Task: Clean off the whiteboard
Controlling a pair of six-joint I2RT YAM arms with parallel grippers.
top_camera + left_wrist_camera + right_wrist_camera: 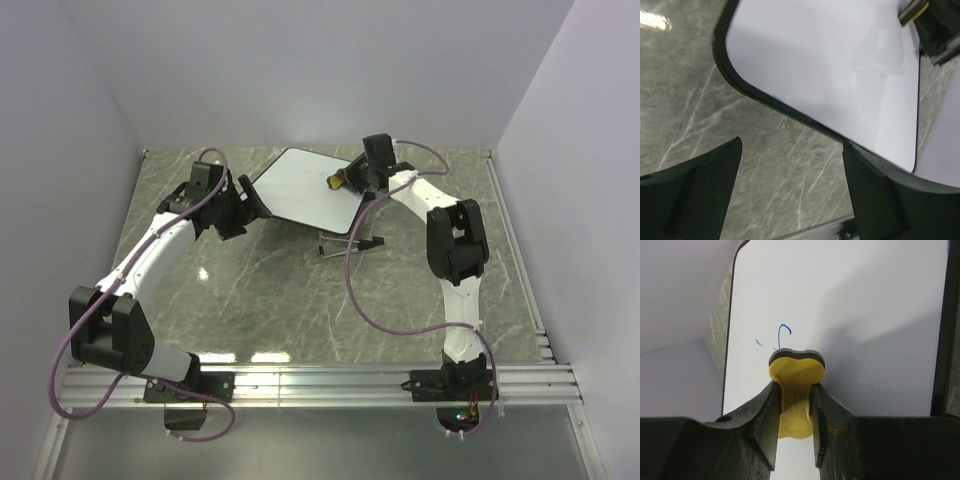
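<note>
The whiteboard (295,190) lies tilted at the back middle of the table, white with a thin black rim. It fills the right wrist view (865,315), where a small blue scribble (784,333) is left on it. My right gripper (352,178) is shut on a yellow eraser block (796,372) with a dark felt face, pressed to the board just below the scribble. The eraser also shows in the top view (337,181). My left gripper (250,203) is open and empty at the board's left corner. In the left wrist view (792,145) its right fingertip (855,160) is at the board's rim (790,107).
The board's thin silver stand (352,245) pokes out under its near right edge. Grey marble tabletop (290,300) lies around it. White walls close in the back and sides. Metal rails (330,385) run along the near edge by the arm bases.
</note>
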